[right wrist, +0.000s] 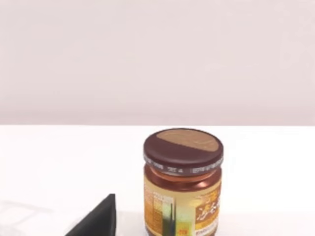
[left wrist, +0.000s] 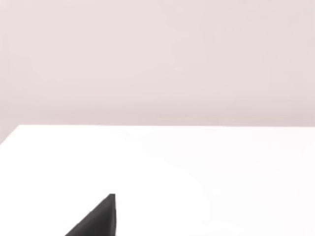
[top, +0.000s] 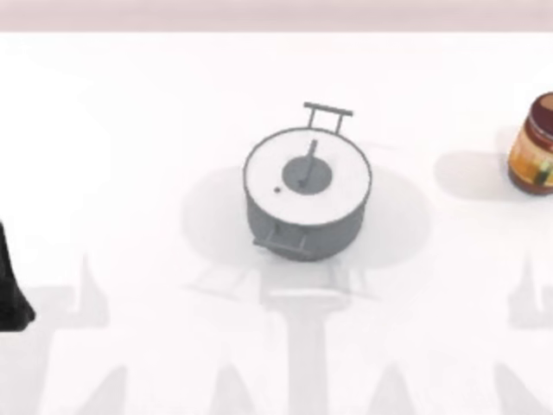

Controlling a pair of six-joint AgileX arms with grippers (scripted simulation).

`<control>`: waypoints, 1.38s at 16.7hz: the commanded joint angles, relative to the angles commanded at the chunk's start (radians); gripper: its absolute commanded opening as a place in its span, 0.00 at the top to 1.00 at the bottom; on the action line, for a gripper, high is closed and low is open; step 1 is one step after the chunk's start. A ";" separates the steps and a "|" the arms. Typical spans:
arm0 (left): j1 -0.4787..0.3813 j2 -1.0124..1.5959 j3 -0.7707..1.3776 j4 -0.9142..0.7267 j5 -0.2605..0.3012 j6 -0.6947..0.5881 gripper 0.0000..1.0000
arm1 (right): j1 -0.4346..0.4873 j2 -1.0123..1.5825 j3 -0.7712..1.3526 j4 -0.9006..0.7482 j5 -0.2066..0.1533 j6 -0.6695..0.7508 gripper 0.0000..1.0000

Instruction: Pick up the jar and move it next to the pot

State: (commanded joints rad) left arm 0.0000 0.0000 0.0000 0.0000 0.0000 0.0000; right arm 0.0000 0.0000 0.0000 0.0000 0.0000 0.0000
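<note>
The pot (top: 307,190), grey metal with a pale flat lid, a dark knob disc and two thin bar handles, stands at the table's middle. The jar (top: 534,147) stands upright at the far right edge, well apart from the pot. In the right wrist view the jar (right wrist: 183,187) shows its dark reddish-brown lid and yellow-green label, just ahead of my right gripper, which is open and holds nothing. Only one dark finger (right wrist: 98,221) shows there, beside the jar and not touching it. The right arm is out of the top view. My left arm (top: 10,294) is parked at the left edge.
The white table (top: 130,130) ends at a far edge (top: 276,33) against a pale wall. The left wrist view shows only bare table and one dark finger (left wrist: 101,221), off to one side with nothing near it.
</note>
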 joint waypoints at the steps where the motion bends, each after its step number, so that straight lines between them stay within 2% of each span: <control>1: 0.000 0.000 0.000 0.000 0.000 0.000 0.00 | 0.000 0.000 0.000 0.000 0.000 0.000 0.00; 5: 0.000 0.000 0.000 0.000 0.000 0.000 0.00 | -0.008 0.055 0.039 -0.052 0.007 -0.001 0.00; 11: 0.000 0.000 0.000 0.000 0.000 0.000 0.00 | -0.037 0.384 0.329 -0.324 0.029 -0.011 0.00; 15: 0.000 0.000 0.000 0.000 0.000 0.000 0.00 | -0.052 0.707 0.671 -0.550 0.040 -0.028 0.00; 23: 0.000 0.000 0.000 0.000 0.000 0.000 0.00 | -0.051 1.471 1.512 -0.994 0.039 -0.090 0.00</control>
State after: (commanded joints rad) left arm 0.0000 0.0000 0.0000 0.0000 0.0000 0.0000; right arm -0.0510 1.4713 1.5117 -0.9941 0.0391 -0.0904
